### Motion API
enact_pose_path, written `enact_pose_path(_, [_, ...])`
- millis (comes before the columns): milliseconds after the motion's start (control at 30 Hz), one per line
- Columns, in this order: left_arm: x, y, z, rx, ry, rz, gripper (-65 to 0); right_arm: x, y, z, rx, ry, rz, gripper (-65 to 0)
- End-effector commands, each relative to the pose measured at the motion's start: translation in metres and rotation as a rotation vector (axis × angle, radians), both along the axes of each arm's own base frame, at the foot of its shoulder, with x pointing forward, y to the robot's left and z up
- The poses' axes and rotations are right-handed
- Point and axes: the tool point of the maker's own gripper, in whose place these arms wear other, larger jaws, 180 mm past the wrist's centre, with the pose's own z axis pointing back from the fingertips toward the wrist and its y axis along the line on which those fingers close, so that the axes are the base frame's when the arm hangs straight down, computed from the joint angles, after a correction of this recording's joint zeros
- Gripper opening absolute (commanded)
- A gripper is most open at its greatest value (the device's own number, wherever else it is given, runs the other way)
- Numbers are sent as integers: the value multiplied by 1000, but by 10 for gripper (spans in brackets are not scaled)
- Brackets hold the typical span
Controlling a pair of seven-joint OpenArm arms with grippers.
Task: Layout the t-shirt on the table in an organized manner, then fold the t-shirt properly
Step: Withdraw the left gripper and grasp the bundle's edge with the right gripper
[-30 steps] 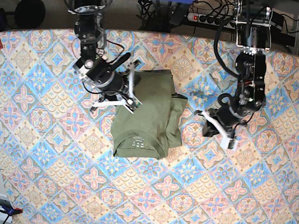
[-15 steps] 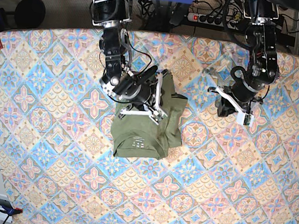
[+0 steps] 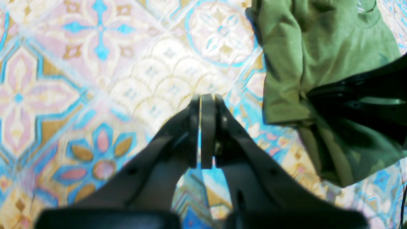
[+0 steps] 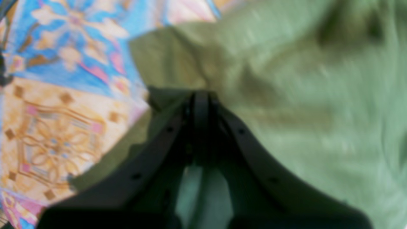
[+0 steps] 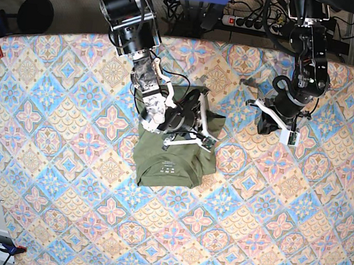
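Tile-patterned table in blue/pink/cream fills the base view, cables + a power strip along the far edge. T-shirt sits a bit left of centre in that view, already a compact folded stack w/ the pale neck label facing up near its front edge. Cloth is olive green, soft, w/ rounded creases; one flap pokes out on the side toward the left arm, so the stack isn't fully square. Right gripper is over the shirt's upper part, jaws pinched together w/ nothing visibly between them; prob. pressing or smoothing the layers rather than lifting, though whether it touches the cloth I can't tell. Left gripper also has its jaws closed, empty, over bare table just beside the shirt's edge, likely parked clear so the other arm can work.
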Motion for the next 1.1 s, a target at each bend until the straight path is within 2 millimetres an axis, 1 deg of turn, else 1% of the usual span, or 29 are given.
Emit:
enact_pose_path(0, [8, 0, 14, -7, -52, -2, -650, 4, 11, 11, 28, -24, 21, -649])
enact_pose_path(67, [8, 0, 14, -7, -52, -2, -650, 4, 14, 15, 30, -39, 34, -649])
enact_pose_path(167, [7, 1, 13, -6, -51, -1, -650, 11, 18, 35, 53, -98, 35, -650])
enact_pose_path(200, [7, 1, 13, -6, -51, -1, -650, 12, 19, 38, 57, -106, 36, -650])
enact_pose_path(367, [7, 1, 13, -6, -51, -1, -650, 9, 30, 48, 140, -86, 39, -648])
enact_pose_path(433, [7, 1, 13, -6, -51, -1, -650, 15, 31, 53, 147, -96, 41, -648])
enact_pose_path(567, [8, 1, 15, -5, -55, 0, -650, 18, 35, 45, 112, -81, 70, -648])
enact_pose_path(633, [8, 1, 15, -6, -57, 0, -650, 16, 35, 36, 93, -56, 83, -648])
enact_pose_path(700, [8, -2, 15, -14, -57, 2, -650, 18, 35, 30, 91, -42, 83, -648])
enact_pose_path(800, [8, 2, 16, -33, -63, 39, -650, 16, 33, 14, 83, 2, 81, -648])
enact_pose_path(867, [8, 2, 16, -35, -63, 43, -650, 14, 30, 1, 68, 42, 77, -648])
enact_pose_path(933, [8, 1, 16, -38, -63, 42, -650, 15, 26, -9, 63, 71, 66, -649])
enact_pose_path(1000, [8, 1, 16, -38, -63, 42, -650, 14, 27, -12, 72, 83, 62, -649])
enact_pose_path(1067, [8, 1, 16, -38, -63, 42, -650, 19, 22, -10, 94, 83, 28, -649])
